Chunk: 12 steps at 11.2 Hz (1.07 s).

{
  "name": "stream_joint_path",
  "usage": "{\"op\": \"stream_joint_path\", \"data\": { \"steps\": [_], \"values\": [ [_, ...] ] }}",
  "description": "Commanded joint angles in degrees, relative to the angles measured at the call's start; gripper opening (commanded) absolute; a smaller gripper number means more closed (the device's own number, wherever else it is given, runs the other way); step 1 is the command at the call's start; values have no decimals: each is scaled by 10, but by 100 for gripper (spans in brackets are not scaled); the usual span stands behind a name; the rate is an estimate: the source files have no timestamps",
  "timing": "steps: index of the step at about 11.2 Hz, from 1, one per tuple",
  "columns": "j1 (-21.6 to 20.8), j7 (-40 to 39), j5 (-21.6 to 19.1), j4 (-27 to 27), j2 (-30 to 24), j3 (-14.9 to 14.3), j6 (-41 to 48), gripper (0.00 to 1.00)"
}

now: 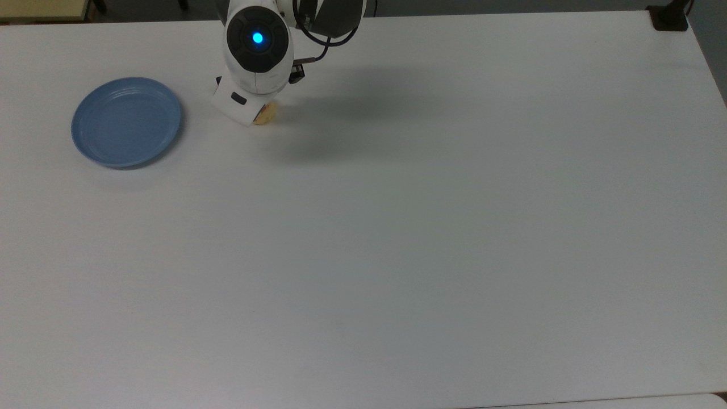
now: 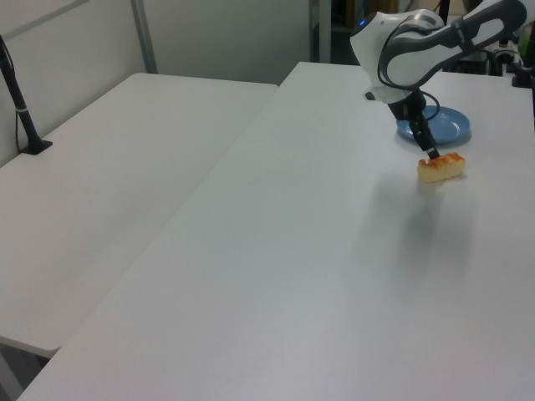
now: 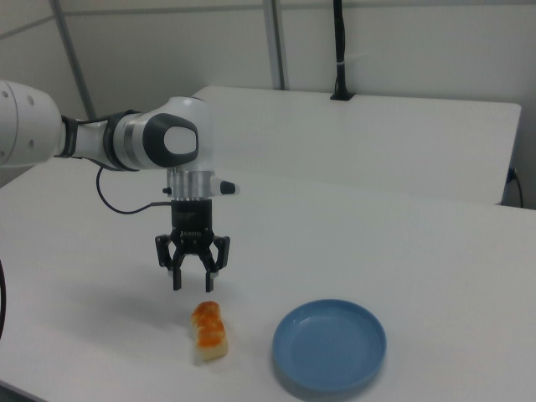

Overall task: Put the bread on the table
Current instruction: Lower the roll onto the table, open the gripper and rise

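In the top view, going from its left, a round blue plate [image 1: 126, 122] lies bare on the white worktop [image 1: 397, 238]. To the plate's right, well apart from it, the white arm [image 1: 257, 51] with a lit blue dot on its round joint covers most of the bread [image 1: 267, 116], of which only a small yellow edge peeks out below the arm's casing. The arm's soft shadow falls to the right of that spot, and a black post base [image 1: 670, 17] sits at the far right corner.

In the left view, a second white table [image 2: 117, 184] with a black post stands on the left view's left. Further right, the arm bends down over the worktop, and its gripper [image 2: 431, 153] hangs just over the bread [image 2: 441, 167], which lies flat on the worktop, near the plate [image 2: 435, 125] but off it. Whether a fingertip touches the roll here cannot be told.

In the right view, the arm reaches in from the right view's left and the gripper [image 3: 193, 285] points down at a slant. Its fingers [image 3: 177, 275] are spread apart and pinch nothing; they hang just above the bread [image 3: 209, 332], with a gap visible between them and the roll. The bread rests on the worktop, orange-glazed side up, just beside the plate [image 3: 330, 345] on its left, not touching it.
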<state>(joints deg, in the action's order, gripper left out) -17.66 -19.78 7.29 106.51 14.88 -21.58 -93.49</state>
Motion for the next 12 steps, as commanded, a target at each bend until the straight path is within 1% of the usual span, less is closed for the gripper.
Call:
{"op": "stream_joint_path", "data": {
  "steps": [1,2,3,4,5,7,8,11,12],
  "values": [
    [-4,67,-41,-32,-34,-6,-3,100],
    [-3,101,-52,-55,-42,-8,-3,100],
    [15,131,-59,-80,-49,-7,-5,100],
    [43,144,-71,-112,-58,-2,-5,100],
    [59,146,-89,-130,-69,-2,-5,100],
    [81,149,-89,-139,-93,-1,-4,100],
    [91,149,-88,-139,-100,6,-5,100],
    [175,151,-76,-139,-110,90,-3,100],
    [189,151,-76,-139,-113,103,-3,100]
  ]
}}
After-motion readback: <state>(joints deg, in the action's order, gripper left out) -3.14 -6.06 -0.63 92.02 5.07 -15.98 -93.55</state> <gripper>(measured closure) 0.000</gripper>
